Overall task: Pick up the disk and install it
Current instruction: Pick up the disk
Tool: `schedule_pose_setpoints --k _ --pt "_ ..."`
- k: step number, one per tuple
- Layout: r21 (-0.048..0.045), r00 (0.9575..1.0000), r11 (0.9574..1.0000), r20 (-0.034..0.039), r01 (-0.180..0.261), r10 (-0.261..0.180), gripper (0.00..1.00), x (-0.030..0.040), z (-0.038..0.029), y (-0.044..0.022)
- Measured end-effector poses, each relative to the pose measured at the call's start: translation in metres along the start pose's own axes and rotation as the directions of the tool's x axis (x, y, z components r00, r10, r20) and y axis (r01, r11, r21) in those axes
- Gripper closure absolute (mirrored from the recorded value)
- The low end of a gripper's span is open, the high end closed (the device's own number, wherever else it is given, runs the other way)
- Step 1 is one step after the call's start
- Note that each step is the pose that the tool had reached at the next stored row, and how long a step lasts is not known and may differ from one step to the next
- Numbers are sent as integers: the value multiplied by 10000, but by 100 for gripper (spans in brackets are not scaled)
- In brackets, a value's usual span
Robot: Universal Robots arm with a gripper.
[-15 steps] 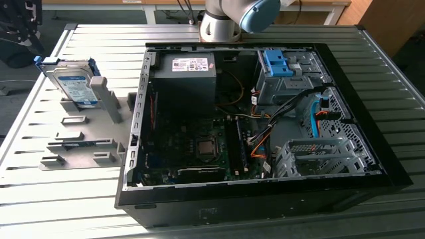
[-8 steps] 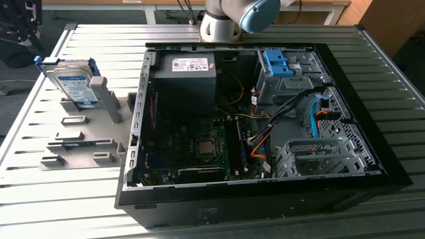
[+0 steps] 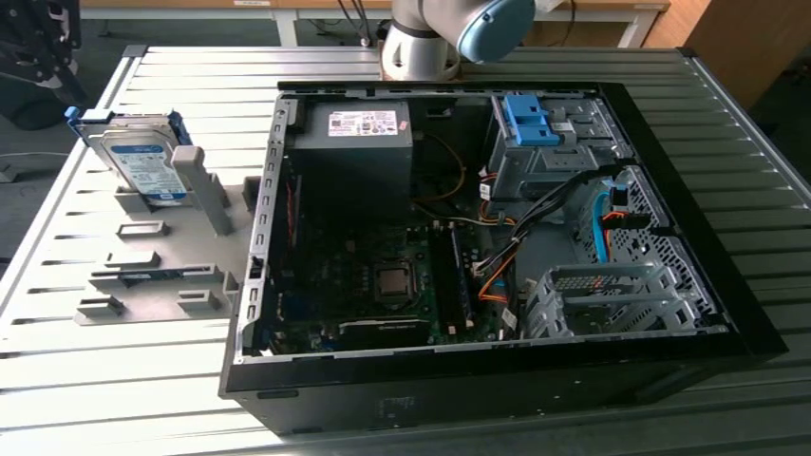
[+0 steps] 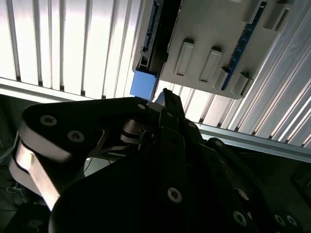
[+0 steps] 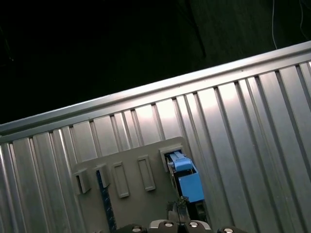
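Where the disk stands: on the exterior view's left, the disk [image 3: 137, 157] sits upright on edge in a slot of the grey holder plate [image 3: 159, 294], with its label facing out and a grey post [image 3: 207, 195] just beside it. I'd say it is stood this way so that its top edge is free to be taken from above.
Gripper: in the second wrist view the gripper [image 4: 164, 97] hangs near the disk's blue corner. I cannot tell whether they touch, nor whether the gripper is spread or closed. The disk sits in its slot, not lifted.
Plate's other pockets: low grey slots, one holding a thin blue-edged board [image 3: 142, 275] on edge.
Table: a slatted metal table [image 3: 102, 389] carries the plate and the case side by side.
Case: a black computer case [image 3: 507, 380] lies on its side with the panel off, the inside open upward, likely for reach.
Inside, left to right: a power supply box [image 3: 352, 152], a motherboard [image 3: 380, 285], then bundled cables [image 3: 500, 271].
Bay: a grey bay [image 3: 552, 166] with a blue latch bracket [image 3: 530, 119] fixed on it. I see no disk in it.
Cage: a perforated grey cage [image 3: 595, 299] on the exterior view's right.
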State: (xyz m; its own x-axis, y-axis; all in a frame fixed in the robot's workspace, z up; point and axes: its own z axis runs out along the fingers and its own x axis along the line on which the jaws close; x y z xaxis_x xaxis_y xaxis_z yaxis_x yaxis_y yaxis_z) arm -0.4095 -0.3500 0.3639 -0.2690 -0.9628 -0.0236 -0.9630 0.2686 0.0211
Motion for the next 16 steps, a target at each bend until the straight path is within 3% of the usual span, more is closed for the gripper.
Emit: schedule_pose_setpoints --k 2,6,9,11,14,16 --pt "28 10000 10000 42 29 -30 89 -3 14 4" --pt "38 10000 10000 44 35 -35 89 -83 42 26" --pt "44 10000 10000 39 61 -62 89 -90 90 28" --pt "40 9997 9997 34 238 -238 77 -90 123 28" --pt "29 9970 9970 25 774 -774 71 -90 155 27" --pt "24 9953 9953 21 970 -970 59 -95 176 33"
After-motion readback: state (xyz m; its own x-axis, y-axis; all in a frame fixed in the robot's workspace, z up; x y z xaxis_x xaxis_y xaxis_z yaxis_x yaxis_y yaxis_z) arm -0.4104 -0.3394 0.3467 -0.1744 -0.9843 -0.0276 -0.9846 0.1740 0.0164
